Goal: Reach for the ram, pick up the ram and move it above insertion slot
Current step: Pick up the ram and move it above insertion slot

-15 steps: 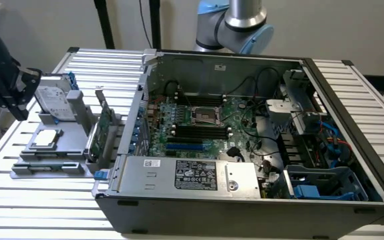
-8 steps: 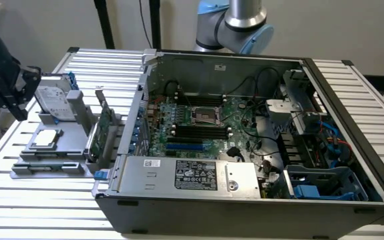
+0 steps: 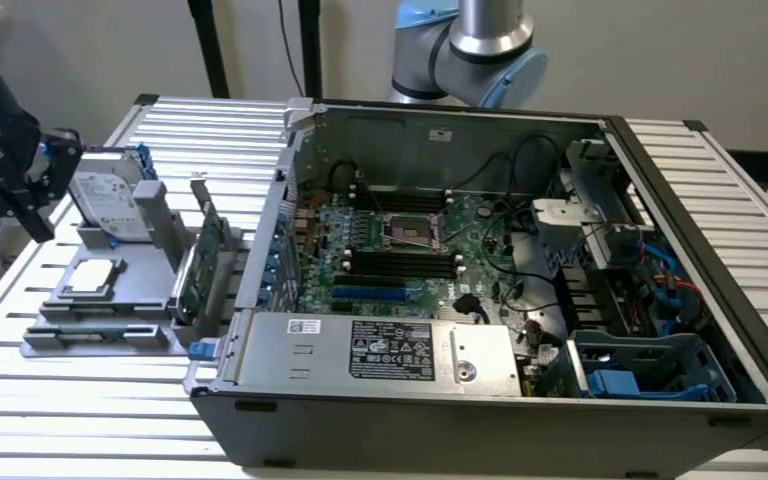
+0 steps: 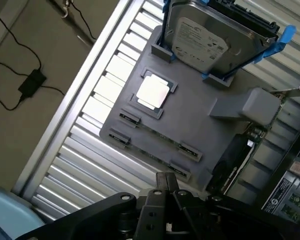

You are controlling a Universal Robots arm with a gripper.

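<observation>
Right now the pincer (image 3: 35, 222) hangs at the far left of the exterior view, its jaws pressed together and holding nothing; in the wrist view the joined fingers (image 4: 164, 181) sit above the near edge of a grey holder tray (image 4: 190, 125). The ram (image 3: 91, 327) stands on edge in the tray's front clips, lower left in the exterior view, below the pincer and apart from it. Behind it on the tray rest a square silver processor (image 3: 95, 277) and an upright hard drive (image 3: 111, 205). Just to the exterior view's right stands a green expansion card (image 3: 197, 270). Farther right is the open computer case (image 3: 491, 400), where the insertion slot (image 3: 404, 262) runs among parallel black slots near the picture's centre.
</observation>
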